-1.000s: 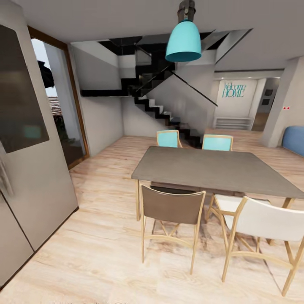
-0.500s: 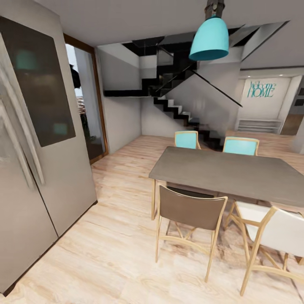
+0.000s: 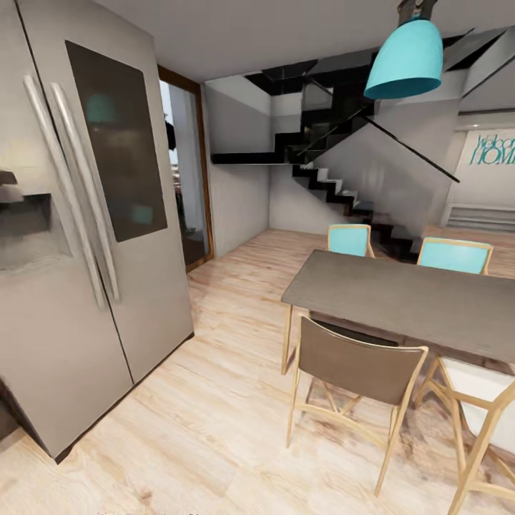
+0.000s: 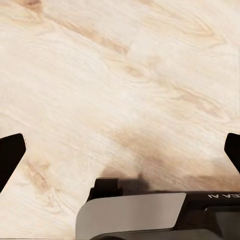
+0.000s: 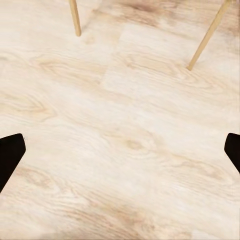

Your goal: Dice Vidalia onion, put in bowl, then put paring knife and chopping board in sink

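Observation:
The sink, Vidalia onion, chopping board, paring knife, bowl and countertop are out of view. In the left wrist view, my left gripper [image 4: 120, 155] is open: its dark fingertips [image 4: 10, 152] stand far apart over pale wood floor, with part of my grey base [image 4: 132, 215] beneath. In the right wrist view, my right gripper [image 5: 120, 152] is open too, with nothing between its fingertips [image 5: 10, 152], and wooden chair legs [image 5: 75, 17] rise from the floor beyond it.
A tall steel fridge [image 3: 93, 236] with two long handles stands close on the left. To the right is a matte grey dining table [image 3: 408, 297] with a brown chair [image 3: 357, 379], a white chair and two teal chairs [image 3: 349, 239]. Wood floor [image 3: 229, 300] runs between them toward stairs [image 3: 336, 186].
The head camera has swung left. The fridge now takes up much more of the left side, and the table, chairs and lamp sit further right in the picture.

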`<state>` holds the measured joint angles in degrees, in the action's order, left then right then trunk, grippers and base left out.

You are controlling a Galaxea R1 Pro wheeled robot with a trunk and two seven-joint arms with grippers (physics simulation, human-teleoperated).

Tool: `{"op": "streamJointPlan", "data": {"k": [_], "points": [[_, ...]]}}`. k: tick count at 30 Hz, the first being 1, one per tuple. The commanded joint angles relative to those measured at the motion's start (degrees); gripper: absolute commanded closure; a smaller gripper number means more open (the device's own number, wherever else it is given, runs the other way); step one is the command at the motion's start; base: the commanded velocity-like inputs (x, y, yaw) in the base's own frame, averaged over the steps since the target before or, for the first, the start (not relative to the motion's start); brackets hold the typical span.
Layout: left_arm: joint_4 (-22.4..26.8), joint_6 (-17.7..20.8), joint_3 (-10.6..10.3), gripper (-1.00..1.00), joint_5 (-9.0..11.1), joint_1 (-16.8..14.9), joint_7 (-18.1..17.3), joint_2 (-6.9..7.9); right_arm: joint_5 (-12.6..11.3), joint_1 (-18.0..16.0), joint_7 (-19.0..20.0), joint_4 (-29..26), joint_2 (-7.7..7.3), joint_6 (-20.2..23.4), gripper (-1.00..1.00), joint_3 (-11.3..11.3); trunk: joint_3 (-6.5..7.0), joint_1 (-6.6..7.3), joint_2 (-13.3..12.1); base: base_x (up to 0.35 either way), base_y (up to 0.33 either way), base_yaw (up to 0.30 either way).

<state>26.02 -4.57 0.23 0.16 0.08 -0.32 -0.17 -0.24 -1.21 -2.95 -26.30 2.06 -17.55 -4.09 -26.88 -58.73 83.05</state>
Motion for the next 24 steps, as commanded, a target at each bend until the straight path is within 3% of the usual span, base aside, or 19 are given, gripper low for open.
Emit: {"op": "streamJointPlan", "data": {"k": [1,24], "points": [[0.08,-0.09,0.03,-1.00,0.02,0.01,-0.06,-0.01,-0.02,-0.02,0.05,0.02,0.05,-0.18,-1.00,-0.22,-0.05,0.00,0.03,0.000,0.000,0.286],[0.08,-0.09,0.03,-1.00,0.02,0.01,-0.10,0.00,-0.01,-0.02,0.05,0.02,0.05,-0.20,-1.00,-0.22,-0.05,0.00,0.03,0.000,0.000,0.286]]}}
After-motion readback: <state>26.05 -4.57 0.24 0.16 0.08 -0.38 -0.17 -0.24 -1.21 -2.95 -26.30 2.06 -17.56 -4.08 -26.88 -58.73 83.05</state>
